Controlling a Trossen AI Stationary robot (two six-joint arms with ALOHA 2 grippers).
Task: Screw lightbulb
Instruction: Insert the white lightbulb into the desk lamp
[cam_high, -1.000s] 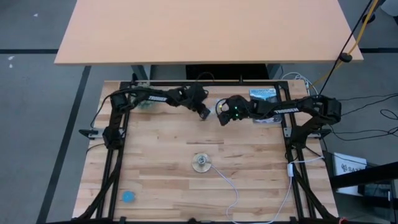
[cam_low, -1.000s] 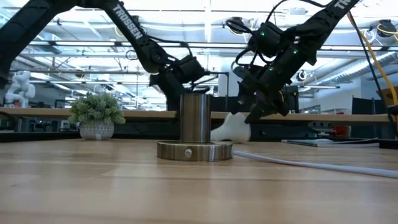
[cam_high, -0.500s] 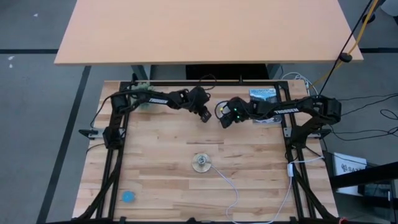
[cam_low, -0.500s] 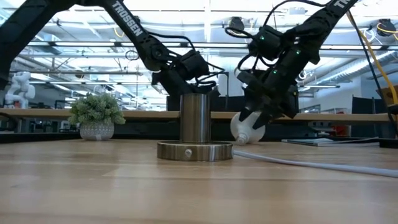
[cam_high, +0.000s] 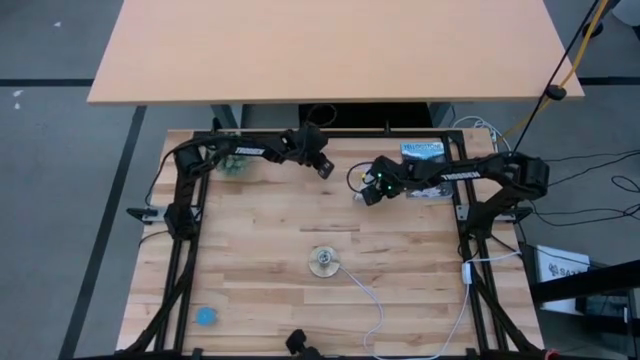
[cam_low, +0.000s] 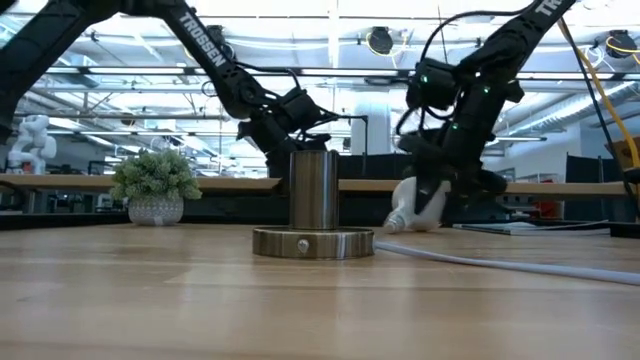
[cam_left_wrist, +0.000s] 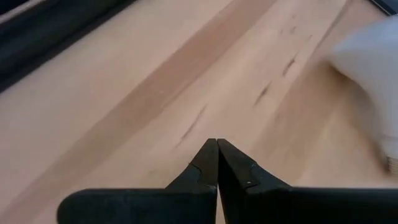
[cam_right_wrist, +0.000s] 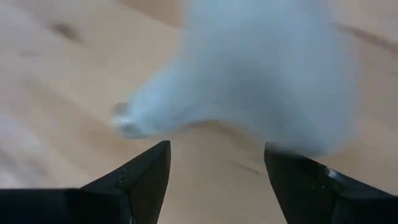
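Since the earlier frames the left arm had drawn back toward the table's far-left corner, and the lightbulb had shifted rightward beneath the right gripper.

In the high view, the left gripper (cam_high: 322, 168) hung over the far edge of the table (cam_high: 250, 260), left of centre. The right gripper (cam_high: 366, 194) sat a little nearer and further right, with the bulb hidden below it. One socket (cam_high: 322, 262) stood at mid-table, well apart from both grippers, its white cord (cam_high: 375, 310) trailing toward the near edge. One blue disc (cam_high: 206, 316) lay near the near-left corner.

In the low view, one lightbulb (cam_low: 418, 203) lay tilted on the wood on the far side of the socket and to its right, beneath the right gripper. A small potted plant (cam_low: 155, 185) stood at the far left.

In the left wrist view, the left fingers (cam_left_wrist: 205, 168) were pressed together on nothing, the bulb a white blur beyond them.

In the right wrist view, the right fingers (cam_right_wrist: 152, 168) stood spread wide, with the bulb just ahead of the gap and its grey base pointing sideways; it did not look gripped.

The step in hand seemed to be picking up the bulb. Next, the right jaws would probably need to close around it, lift it, turn it base-down and carry it to the socket.
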